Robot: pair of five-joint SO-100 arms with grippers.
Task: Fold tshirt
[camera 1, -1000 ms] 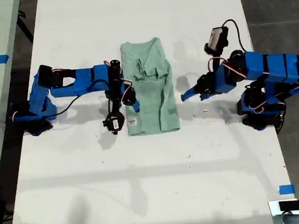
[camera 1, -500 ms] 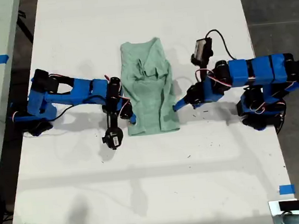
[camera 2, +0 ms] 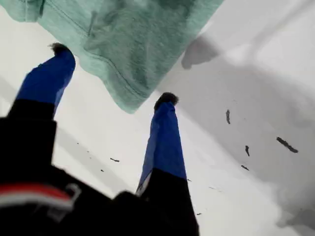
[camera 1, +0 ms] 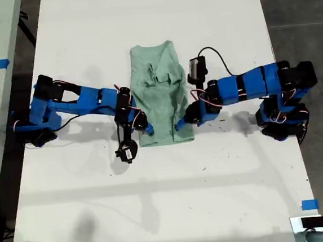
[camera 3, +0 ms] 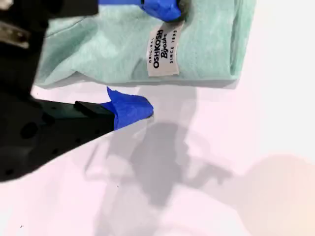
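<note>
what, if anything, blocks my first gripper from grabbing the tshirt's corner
Probably nothing, so yes: my first gripper is open, its fingers sit either side of the tshirt corner, and only bare table lies around it.

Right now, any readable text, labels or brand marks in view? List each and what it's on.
"ORIGINAL OSHKOSH B'gosh SINCE 1895": white tag sewn on the tshirt, seen in the second wrist view; the small words and the year are only just legible.
The same tag in the exterior view: too small to read.
No other text is visible, including in the first wrist view.
</note>
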